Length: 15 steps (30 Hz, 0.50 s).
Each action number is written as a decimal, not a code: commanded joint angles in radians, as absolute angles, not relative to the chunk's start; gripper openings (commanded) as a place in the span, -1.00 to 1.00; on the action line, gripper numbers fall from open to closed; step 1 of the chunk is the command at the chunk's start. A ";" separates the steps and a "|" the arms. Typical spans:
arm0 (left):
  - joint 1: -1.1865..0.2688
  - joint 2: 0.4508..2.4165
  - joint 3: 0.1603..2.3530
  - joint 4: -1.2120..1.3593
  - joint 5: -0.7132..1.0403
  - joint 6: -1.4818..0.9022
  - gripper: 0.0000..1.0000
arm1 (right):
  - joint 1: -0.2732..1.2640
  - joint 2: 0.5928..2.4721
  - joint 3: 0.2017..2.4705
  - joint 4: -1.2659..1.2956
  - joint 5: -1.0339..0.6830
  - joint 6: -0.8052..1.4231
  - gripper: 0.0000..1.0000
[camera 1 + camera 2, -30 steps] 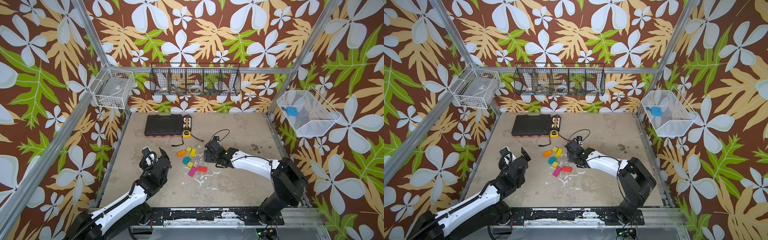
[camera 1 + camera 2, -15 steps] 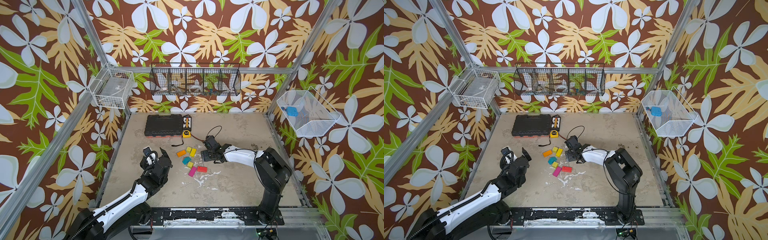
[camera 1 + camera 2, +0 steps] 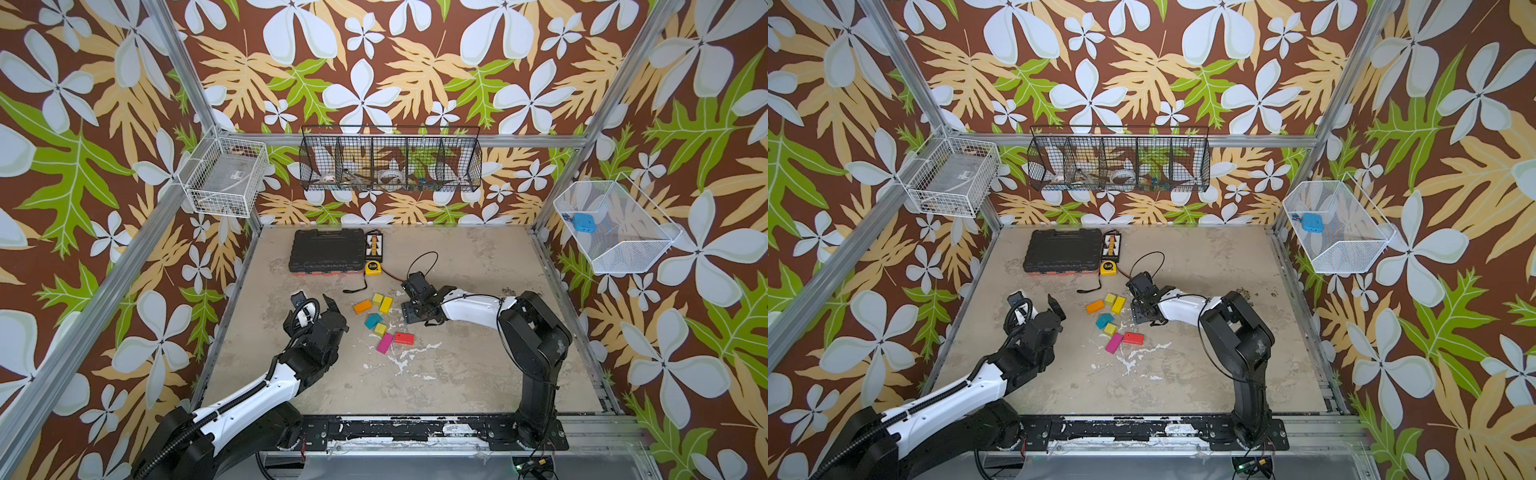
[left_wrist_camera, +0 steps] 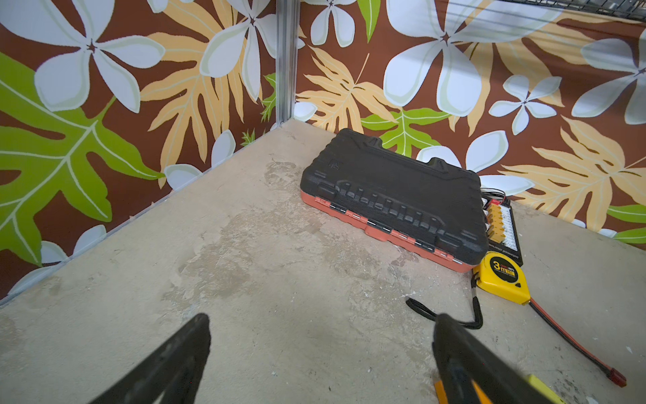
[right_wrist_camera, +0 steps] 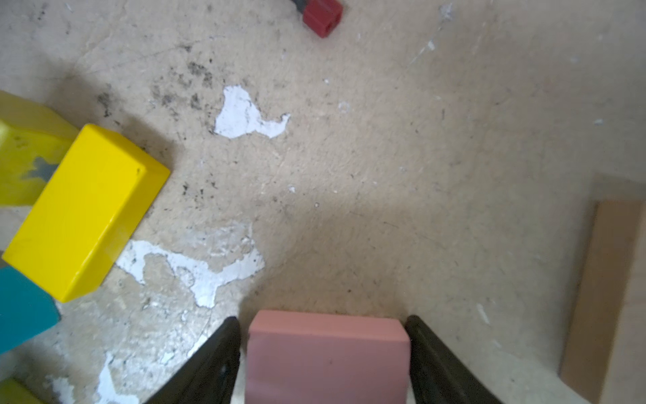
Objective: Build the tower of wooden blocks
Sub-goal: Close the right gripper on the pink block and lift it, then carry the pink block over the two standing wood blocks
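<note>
Loose wood blocks lie mid-table in both top views: an orange brick (image 3: 363,306), a yellow cube (image 3: 377,298), a yellow brick (image 3: 386,304), a teal wedge (image 3: 372,320), a magenta brick (image 3: 385,343) and a red brick (image 3: 404,338). No tower stands. My right gripper (image 3: 409,316) points down just right of them. In the right wrist view its jaws (image 5: 321,318) straddle a pink block (image 5: 327,356) on the floor, a thin gap showing on one side. A tan plank (image 5: 604,290) lies nearby. My left gripper (image 3: 314,301) hovers open and empty left of the blocks.
A black tool case (image 3: 326,251), a connector board (image 3: 375,245) and the yellow tape measure (image 3: 373,268) with its black strap sit at the back. A red-plugged cable (image 4: 615,377) runs across the floor. Wire baskets (image 3: 390,164) hang on the walls.
The right arm's elbow swung inward and its gripper crept slightly left. Its jaws narrowed around the pink block. The left arm shifted slightly right.
</note>
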State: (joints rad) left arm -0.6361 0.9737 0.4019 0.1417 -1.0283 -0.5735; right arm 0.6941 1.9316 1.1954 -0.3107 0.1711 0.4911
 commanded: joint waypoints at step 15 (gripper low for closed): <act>-0.635 1.018 0.431 0.181 -0.990 -0.531 0.99 | 0.695 1.900 1.208 -0.405 0.179 0.518 0.05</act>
State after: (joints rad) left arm -0.6361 1.0153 0.4248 0.1532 -1.0103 -0.5591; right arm 0.6941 1.9190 1.2003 -0.3561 0.1650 0.5121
